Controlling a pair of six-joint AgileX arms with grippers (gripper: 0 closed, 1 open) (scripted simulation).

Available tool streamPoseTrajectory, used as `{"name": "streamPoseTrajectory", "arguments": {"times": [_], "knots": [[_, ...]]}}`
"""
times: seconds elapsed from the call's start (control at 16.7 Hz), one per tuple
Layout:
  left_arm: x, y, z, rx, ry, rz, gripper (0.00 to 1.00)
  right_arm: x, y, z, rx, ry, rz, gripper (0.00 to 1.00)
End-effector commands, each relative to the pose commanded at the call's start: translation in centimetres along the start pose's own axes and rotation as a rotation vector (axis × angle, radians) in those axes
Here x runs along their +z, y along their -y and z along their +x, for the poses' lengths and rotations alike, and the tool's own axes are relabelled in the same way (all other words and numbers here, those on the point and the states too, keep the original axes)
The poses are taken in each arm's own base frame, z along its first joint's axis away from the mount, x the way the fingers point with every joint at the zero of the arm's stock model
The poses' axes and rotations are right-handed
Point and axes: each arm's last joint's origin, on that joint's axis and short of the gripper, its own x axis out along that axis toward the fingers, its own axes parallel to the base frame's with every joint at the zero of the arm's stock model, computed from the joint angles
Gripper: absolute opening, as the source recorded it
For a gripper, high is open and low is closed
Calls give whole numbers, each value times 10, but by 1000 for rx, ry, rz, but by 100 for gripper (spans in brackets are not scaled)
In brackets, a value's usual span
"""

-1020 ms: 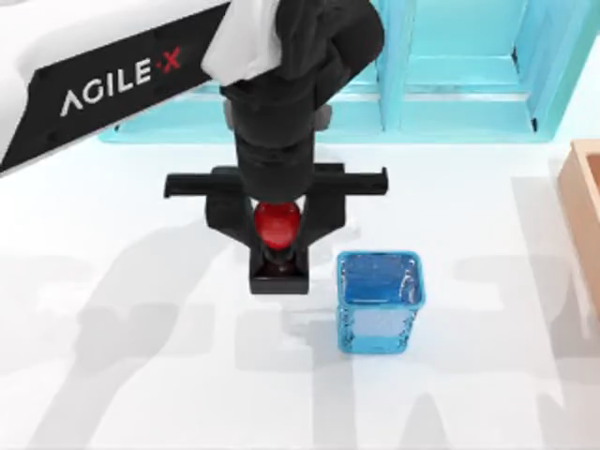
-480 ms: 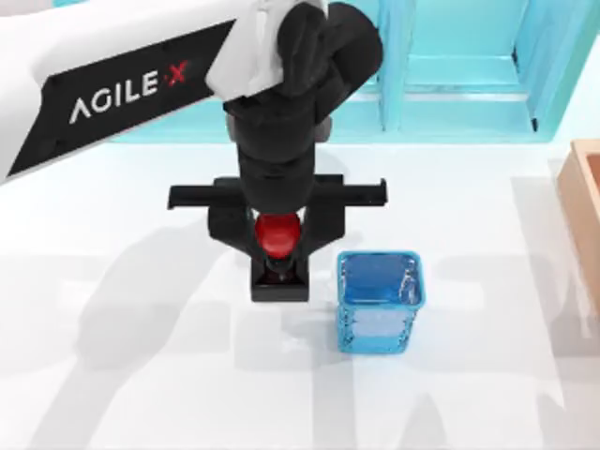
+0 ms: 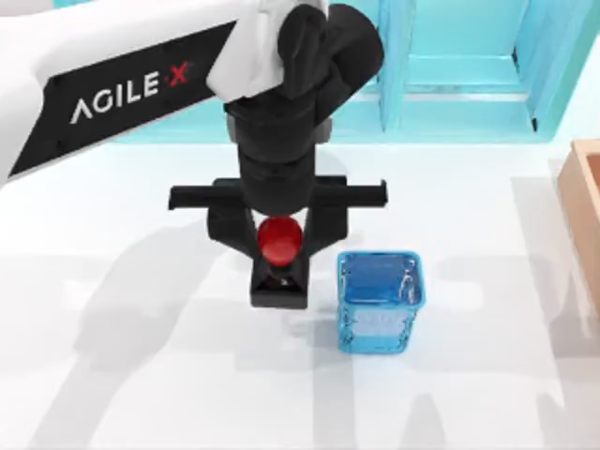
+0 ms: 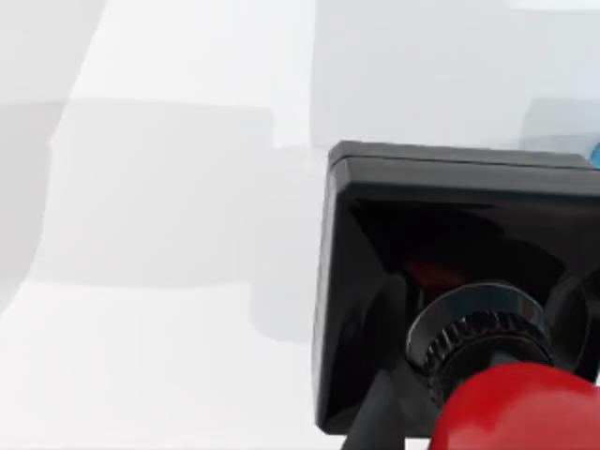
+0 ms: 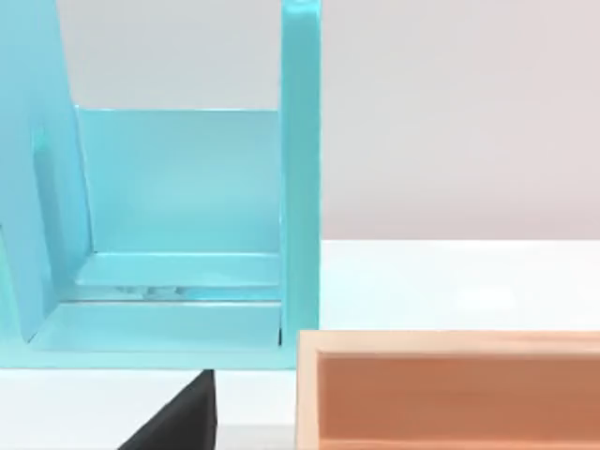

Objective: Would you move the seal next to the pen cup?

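Left gripper (image 3: 279, 246), "AGILEX" arm, seemingly gripping seal (image 3: 279, 238).

Our top view looks down at a slant on the bench (image 3: 112, 375); left wrist view sits close above the seal (image 4: 450, 300); right wrist view faces the shelf unit (image 5: 178, 216), shared with top.

My left gripper (image 3: 279, 246) hangs over the seal (image 3: 279, 251), which sits just left of the pen cup (image 3: 380, 300). The shelf unit (image 3: 450, 84) stands behind both; a wooden box (image 3: 583, 202) lies at the table's right edge.
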Motion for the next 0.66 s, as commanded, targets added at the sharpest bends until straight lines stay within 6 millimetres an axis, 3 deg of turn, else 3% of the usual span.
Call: {"name": "streamPoseTrajectory", "arguments": {"times": [0.3, 0.66], "knots": [[0, 0, 0, 0, 0, 0, 98, 0, 0, 0, 0, 0, 0, 100], [0, 0, 0, 0, 0, 0, 100, 0, 0, 0, 0, 0, 0, 100]]}}
